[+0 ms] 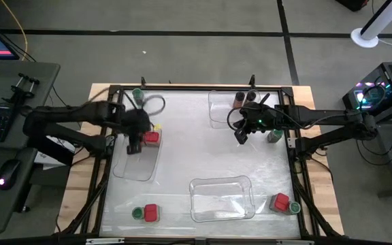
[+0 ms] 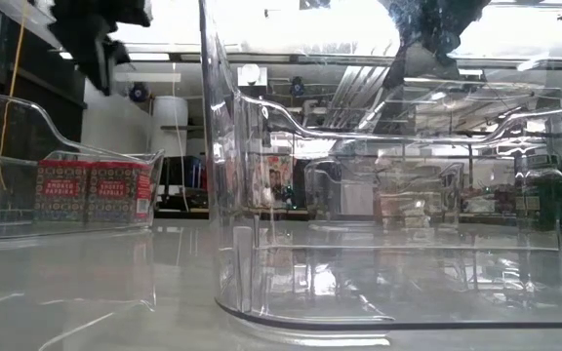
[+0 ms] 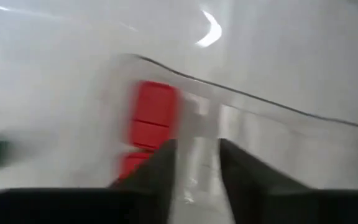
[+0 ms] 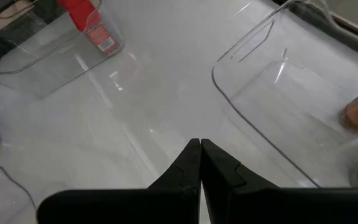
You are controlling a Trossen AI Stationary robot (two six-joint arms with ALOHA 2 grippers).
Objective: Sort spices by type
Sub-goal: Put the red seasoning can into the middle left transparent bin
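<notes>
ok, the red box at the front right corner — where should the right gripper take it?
Red box stands upright with a green-lidded jar touching its outer side. Probably come straight down with the right gripper, closing on the two flat faces clear of the jar, near the top.

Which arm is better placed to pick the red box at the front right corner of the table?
Probably the right. The red box lies on the right gripper's side of the table; that gripper is shut and empty. The left gripper hangs open over the left tray.
</notes>
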